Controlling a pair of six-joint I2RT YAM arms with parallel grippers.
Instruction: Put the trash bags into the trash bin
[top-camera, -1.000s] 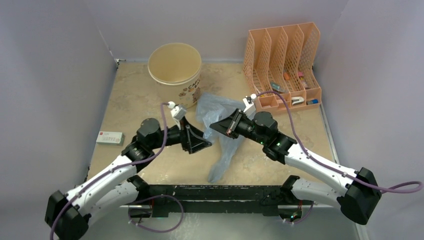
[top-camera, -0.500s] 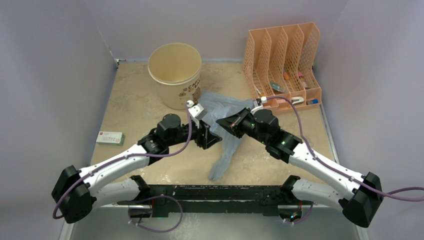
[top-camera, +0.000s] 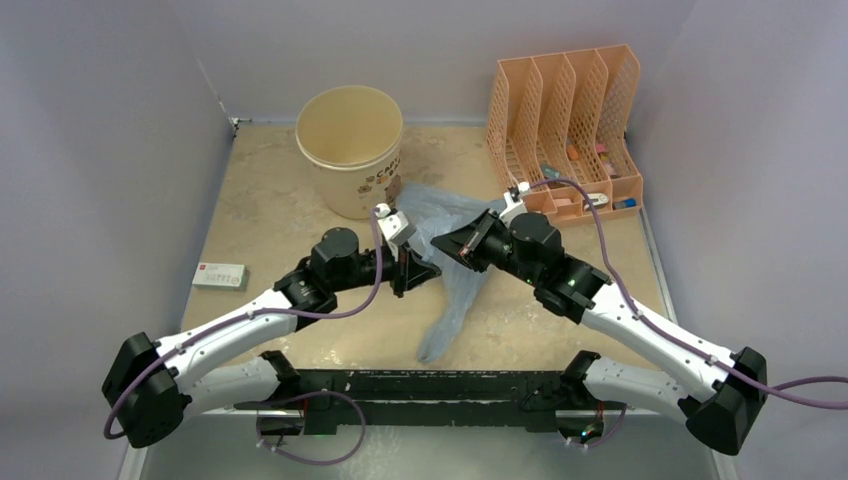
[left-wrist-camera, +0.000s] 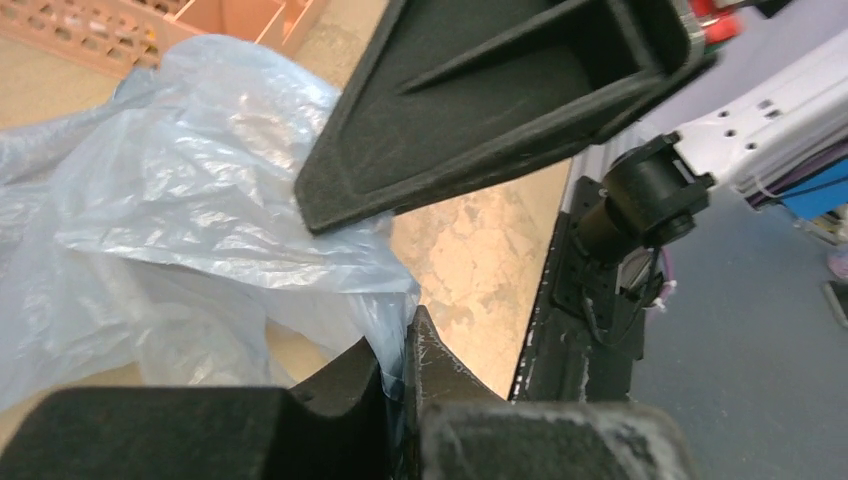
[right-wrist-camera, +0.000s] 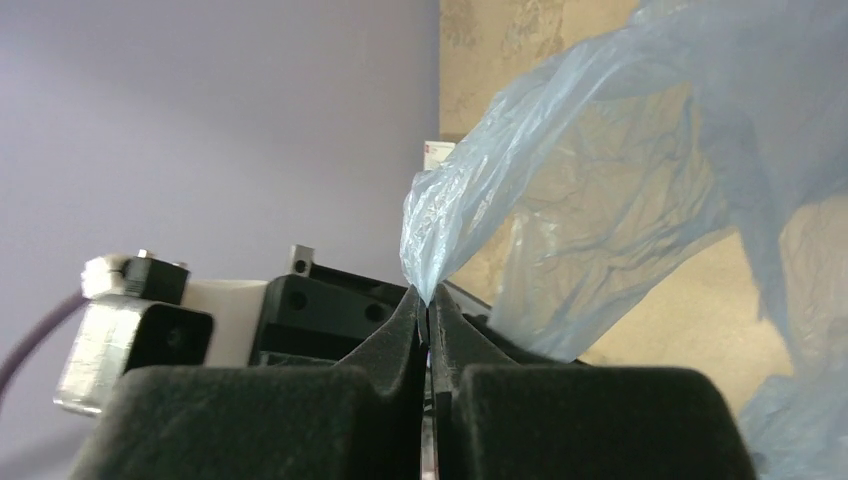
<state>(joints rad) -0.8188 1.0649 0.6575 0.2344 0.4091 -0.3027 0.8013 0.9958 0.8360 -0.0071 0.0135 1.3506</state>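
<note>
Two grippers met over the trash bag (top-camera: 447, 305) in the top view. It hung crumpled from both grippers above the table (top-camera: 260, 200), its far end just beside the trash bin (top-camera: 367, 185).

In the left wrist view, the left gripper (top-camera: 420, 270) was pinched tight on the bag's edge.

In the right wrist view, the right gripper (top-camera: 447, 247) was clamped on a peaked corner of the film.

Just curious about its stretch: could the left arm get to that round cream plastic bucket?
Probably yes: the round cream plastic bucket stands close beyond the left gripper, with nothing standing between them.
</note>
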